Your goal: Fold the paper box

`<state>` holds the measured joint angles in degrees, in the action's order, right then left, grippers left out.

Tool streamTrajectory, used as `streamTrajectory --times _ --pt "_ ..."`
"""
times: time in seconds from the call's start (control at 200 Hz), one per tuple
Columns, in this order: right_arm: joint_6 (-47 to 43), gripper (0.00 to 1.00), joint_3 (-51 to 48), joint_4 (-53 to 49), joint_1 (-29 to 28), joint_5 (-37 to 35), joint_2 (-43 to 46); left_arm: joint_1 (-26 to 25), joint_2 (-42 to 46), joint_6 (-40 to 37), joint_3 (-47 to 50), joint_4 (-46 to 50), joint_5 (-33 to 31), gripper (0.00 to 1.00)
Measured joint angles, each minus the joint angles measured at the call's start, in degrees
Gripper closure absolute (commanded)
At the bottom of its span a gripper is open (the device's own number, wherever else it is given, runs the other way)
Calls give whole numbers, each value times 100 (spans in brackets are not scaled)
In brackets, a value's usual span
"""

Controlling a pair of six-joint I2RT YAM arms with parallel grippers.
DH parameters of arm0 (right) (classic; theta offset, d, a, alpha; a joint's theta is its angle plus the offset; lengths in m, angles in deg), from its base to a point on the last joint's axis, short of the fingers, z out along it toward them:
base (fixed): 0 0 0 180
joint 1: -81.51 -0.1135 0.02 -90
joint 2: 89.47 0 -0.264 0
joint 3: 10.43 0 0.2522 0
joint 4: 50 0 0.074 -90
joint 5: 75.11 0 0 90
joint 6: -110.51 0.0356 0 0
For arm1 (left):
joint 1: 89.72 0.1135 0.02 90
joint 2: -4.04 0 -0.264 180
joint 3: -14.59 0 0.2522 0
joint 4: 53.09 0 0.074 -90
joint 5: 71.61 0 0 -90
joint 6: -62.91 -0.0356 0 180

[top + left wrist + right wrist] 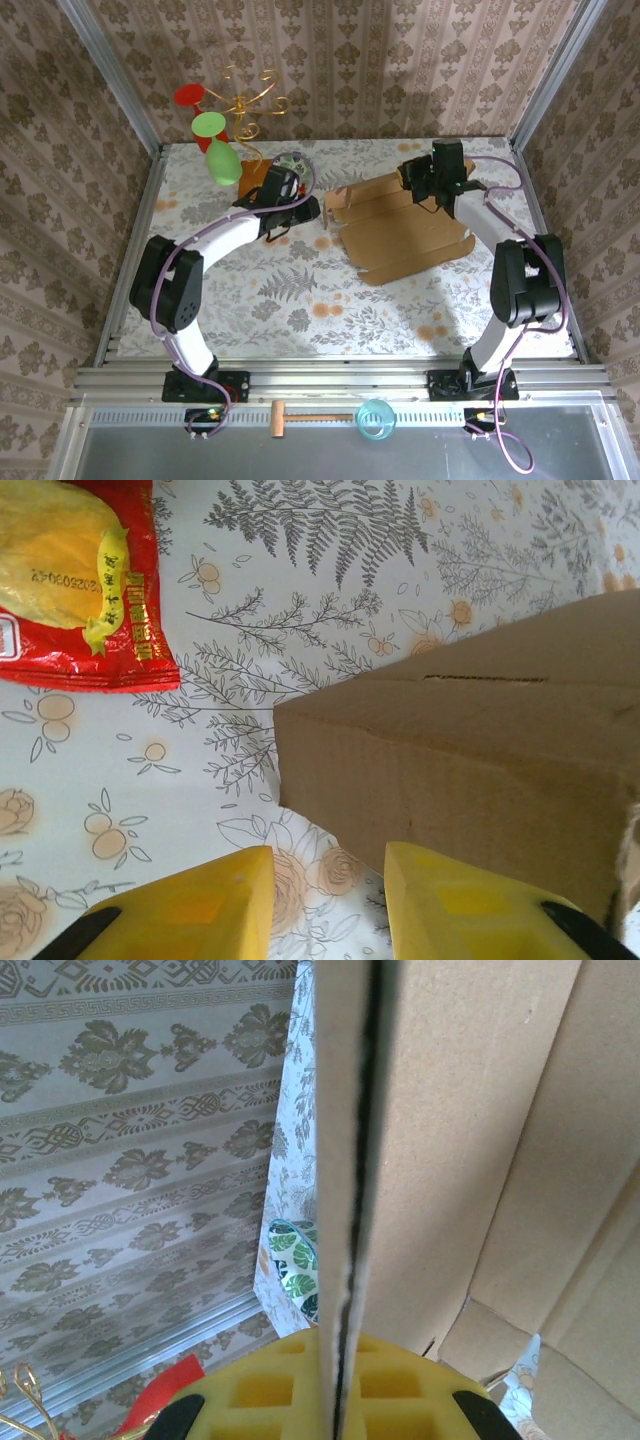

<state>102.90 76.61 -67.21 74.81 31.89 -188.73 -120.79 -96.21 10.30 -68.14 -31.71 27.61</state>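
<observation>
The paper box (400, 225) is lying on the counter (300, 300), long axis left-to-right — the right pincer (335, 1385) is clamping its far flap, the left pincer (328, 880), fingers apart, hovering just beside its left end.

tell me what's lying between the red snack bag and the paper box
Only bare floral tablecloth. In the left wrist view, no object lies on the stretch from the red snack bag to the near corner of the paper box.
</observation>
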Motion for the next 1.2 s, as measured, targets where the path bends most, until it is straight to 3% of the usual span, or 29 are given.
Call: streamTrajectory --times 0.15,0.355,0.885,1.2 --pt "-87 100 404 -260 0 26 -293 44 0 -315 297 -376 0 54" --pt "-168 100 774 -400 2 111 -603 278 -46 -605 407 -811 107 57" --pt "-282 100 1602 -623 11 352 -1231 422 -883 -2417 234 -1851 1414 50" --pt "-297 100 1604 -601 37 457 -1246 417 -1143 -2717 216 -2555 1985 53"
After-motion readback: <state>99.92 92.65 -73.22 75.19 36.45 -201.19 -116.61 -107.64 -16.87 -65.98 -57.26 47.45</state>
